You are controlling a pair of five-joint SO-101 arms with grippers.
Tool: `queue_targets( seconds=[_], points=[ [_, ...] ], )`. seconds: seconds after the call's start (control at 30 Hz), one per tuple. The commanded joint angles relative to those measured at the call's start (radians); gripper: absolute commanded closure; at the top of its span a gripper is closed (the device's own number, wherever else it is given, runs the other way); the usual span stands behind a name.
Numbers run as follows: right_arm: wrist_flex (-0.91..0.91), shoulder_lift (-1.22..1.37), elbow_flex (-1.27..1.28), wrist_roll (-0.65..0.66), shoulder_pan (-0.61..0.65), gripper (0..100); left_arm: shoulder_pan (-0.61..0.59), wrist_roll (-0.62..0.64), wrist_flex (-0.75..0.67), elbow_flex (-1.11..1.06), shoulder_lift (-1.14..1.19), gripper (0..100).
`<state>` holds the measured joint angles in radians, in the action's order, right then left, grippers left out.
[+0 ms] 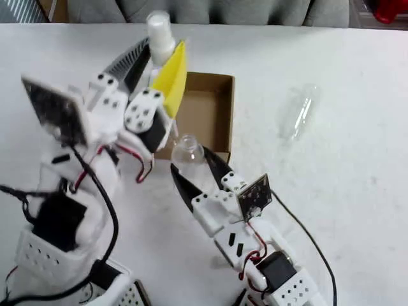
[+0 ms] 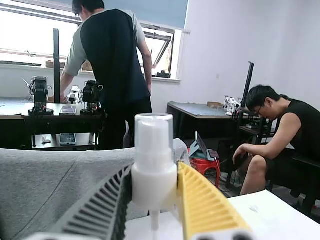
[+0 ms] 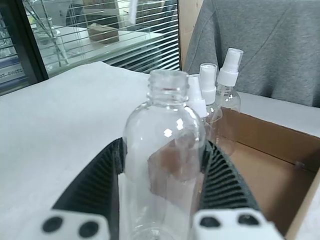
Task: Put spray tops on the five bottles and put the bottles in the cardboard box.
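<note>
While left gripper (image 2: 154, 175) pinches a spray top (image 2: 153, 145), right gripper (image 3: 164, 150) apparently clasps an uncapped bottle (image 3: 165, 112).

Even, strong light falls on the white table (image 1: 331, 191) in the high view, so bright that the clear bottle (image 1: 298, 113) lying at upper right shows mostly as pale glints. Shadows on the cloth are faint and soft, and the floor of the cardboard box (image 1: 201, 121) is shaded along its near wall. In the left wrist view the window (image 2: 30, 35) at upper left glares white, backlighting the spray top (image 2: 153, 165). In the right wrist view small white highlights dot the upright bottle (image 3: 164, 165), with an indoor room behind the blinds (image 3: 115, 35).
</note>
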<state>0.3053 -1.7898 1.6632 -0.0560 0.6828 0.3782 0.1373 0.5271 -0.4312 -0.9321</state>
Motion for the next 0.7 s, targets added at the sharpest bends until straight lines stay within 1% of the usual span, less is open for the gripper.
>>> queue_targets(
  seconds=[0.0,0.07,0.13,0.67],
  points=[
    [-0.015,-0.012,0.002,0.012,0.005,98.2,0.008,0.021,-0.203,-0.153,-0.120,98],
    [-0.015,-0.012,0.002,0.012,0.005,98.2,0.007,0.023,-0.290,-0.192,-0.122,98],
    [-0.015,-0.012,0.002,0.012,0.005,98.2,0.007,0.023,-0.334,-0.221,-0.122,98],
    [-0.015,-0.012,0.002,0.012,0.005,98.2,0.015,0.025,-0.338,-0.381,-0.151,98]
  ],
)
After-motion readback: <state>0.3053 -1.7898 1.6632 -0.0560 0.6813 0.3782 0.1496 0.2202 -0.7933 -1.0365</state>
